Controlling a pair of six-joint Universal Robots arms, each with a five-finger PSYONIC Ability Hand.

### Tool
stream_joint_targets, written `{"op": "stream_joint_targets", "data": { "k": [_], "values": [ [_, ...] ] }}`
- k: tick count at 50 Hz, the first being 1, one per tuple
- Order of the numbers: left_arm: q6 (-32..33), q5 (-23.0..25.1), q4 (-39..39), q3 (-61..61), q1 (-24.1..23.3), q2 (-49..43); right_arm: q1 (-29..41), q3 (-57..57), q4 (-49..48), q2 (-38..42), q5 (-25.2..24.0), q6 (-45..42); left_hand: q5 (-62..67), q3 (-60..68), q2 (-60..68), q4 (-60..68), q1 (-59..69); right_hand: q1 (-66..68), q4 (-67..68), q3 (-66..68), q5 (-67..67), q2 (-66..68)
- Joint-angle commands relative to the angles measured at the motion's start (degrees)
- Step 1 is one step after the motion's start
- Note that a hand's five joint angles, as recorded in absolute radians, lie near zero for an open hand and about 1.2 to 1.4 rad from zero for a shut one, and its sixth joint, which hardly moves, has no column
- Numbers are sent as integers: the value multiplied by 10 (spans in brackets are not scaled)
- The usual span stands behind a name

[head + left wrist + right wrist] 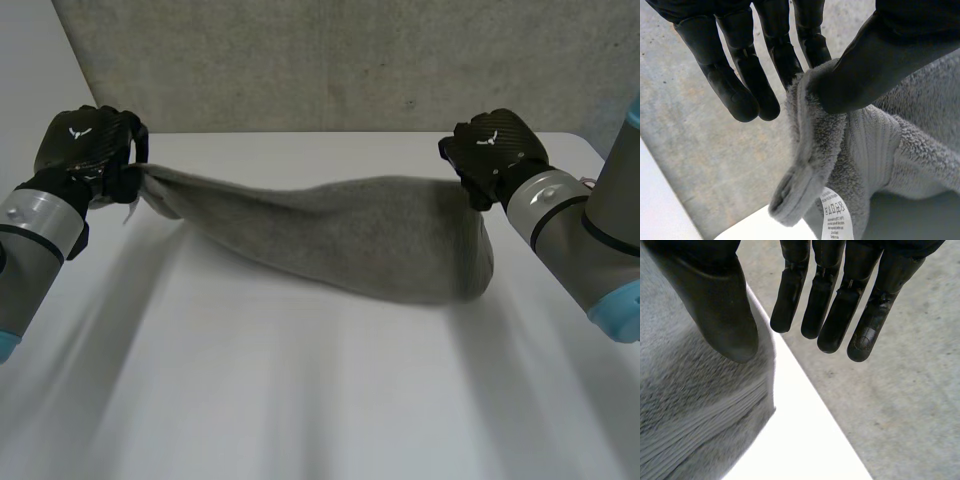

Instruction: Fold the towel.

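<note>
In the head view, the grey towel (350, 240) hung stretched between the left robot hand (90, 145) and the right robot hand (495, 150), and its middle sagged down to the white worktop (300, 400). In the left wrist view, the left robot hand (880, 65) pinched a towel corner with its thumb, just above a small label (836, 216). In the right wrist view, the right robot hand (715, 305) was partly open with its thumb over the towel's edge, so the fold looked just started, and next the 2 ends probably needed carrying over evenly and laying down flat.
</note>
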Motion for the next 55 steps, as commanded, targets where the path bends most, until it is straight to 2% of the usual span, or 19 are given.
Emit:
{"op": "stream_joint_targets", "data": {
  "k": [1, 3, 4, 5, 7, 9, 11, 12, 13, 14, 15, 16, 21, 28, 35, 38, 41, 46, 55],
  "values": [
    [-30, 18, -1, -13, -7, 3, 11, 14, 22, 44, -5, -2, -149, -88, -61, -69, -30, 32, 29, 30, 34, 27],
    [-30, 19, -1, -14, -7, -4, 11, 15, 22, 74, -5, -2, -149, -88, -61, -69, -30, 119, 116, 117, 120, 114],
    [-30, 20, -1, -14, -7, -4, 11, 15, 22, 74, -5, -2, -149, -88, -61, -69, -30, 120, 116, 118, 121, 115],
    [-30, 20, -1, -14, -7, -6, 11, 14, 22, 88, -7, -2, -149, -88, -61, -69, -30, 211, 208, 209, 213, 206],
    [-28, 20, 0, -12, -5, -10, 11, 13, 21, 102, -8, -3, -149, -88, -61, -69, -30, 262, 259, 260, 264, 257],
    [-28, 20, 0, -11, 0, -13, 10, 10, 21, 117, -12, -5, -149, -88, -61, -69, -30, 259, 256, 258, 261, 254],
    [-28, 20, 0, -9, 4, -18, 5, 3, 20, 139, -16, -5, -149, -88, -61, -69, -30, 147, 144, 146, 149, 142],
    [-28, 20, 0, -9, 4, -18, 5, 3, 20, 139, -16, -5, -149, -88, -61, -69, -30, 146, 143, 145, 148, 142],
    [-28, 20, 0, -9, 5, -20, 4, 1, 17, 143, -14, -4, -149, -88, -61, -69, -30, -18, -22, -20, -17, -23],
    [-28, 20, 0, -9, 5, -20, 4, 1, 17, 143, -14, -4, -149, -88, -61, -69, -30, -20, -23, -22, -19, -25],
    [-28, 20, -1, -9, 7, -22, 3, 1, 13, 143, -14, -1, -149, -88, -61, -69, -30, -168, -172, -170, -167, -173],
    [-27, 21, -1, -11, 10, -22, 3, 0, 9, 142, -15, 6, -149, -88, -61, -69, -30, -253, -256, -255, -251, -258],
    [-27, 22, -3, -21, 13, -21, 7, -7, -8, 140, -16, 21, -149, -88, -61, -69, -30, -378, -381, -380, -377, -383],
    [-26, 24, -3, -44, 12, -12, 5, -33, -5, 140, -21, 72, -149, -88, -61, -69, -30, -340, -343, -341, -338, -345],
    [-26, 34, -3, -61, 20, 1, -3, -52, -5, 145, -70, 133, -149, -88, -61, -69, -30, -331, -335, -333, -330, -336],
    [-26, 40, -3, -65, 24, 4, -5, -61, 0, 157, -84, 155, -149, -88, -61, -69, -30, -276, -279, -278, -275, -281],
    [-26, 41, -3, -66, 27, 7, -5, -75, 19, 179, -87, 158, -149, -88, -61, -69, -30, -229, -232, -230, -227, -234],
    [-27, 42, -3, -66, 32, 14, -6, -98, 39, 212, -85, 158, -149, -88, -61, -69, -30, -229, -232, -230, -227, -234],
    [-29, 43, -3, -67, 35, 21, -12, -103, 40, 228, -80, 159, -149, -88, -61, -69, -30, -197, -200, -198, -195, -202]
  ]
}}
